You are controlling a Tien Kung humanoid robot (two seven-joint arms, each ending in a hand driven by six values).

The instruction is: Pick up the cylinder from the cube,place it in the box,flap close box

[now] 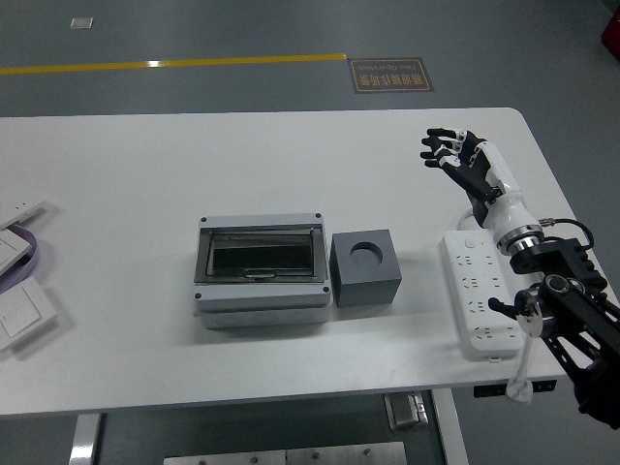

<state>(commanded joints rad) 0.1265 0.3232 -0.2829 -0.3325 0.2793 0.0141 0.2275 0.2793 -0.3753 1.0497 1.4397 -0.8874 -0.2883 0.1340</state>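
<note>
Head view shows the right hand (463, 163) raised over the far right part of the white table (145, 174), its black fingers (438, 155) loosely spread and slightly bent, gripping nothing. Its white-shelled forearm runs back toward the lower right corner, where the black arm joints sit past the table's near right edge. Directly beneath and just behind the wrist lies a white power strip (479, 293), stretched along the table toward the near edge, with a white cable hanging off by the arm. Well to the left of the hand and nearer to the robot sits the dark grey cube (365, 267), with a round recess in its top face; I cannot tell from the picture whether a cylinder rests in that recess, as only a pale circular hollow shows. Touching the cube's side farther from the hand is the grey box (260, 269), its dark interior in view through the top, framed by a pale rim with screws at the corners. Far across the table from the hand, at the left edge, lie several white switch plates (21, 308) and a bit of purple band (29, 254).
</note>
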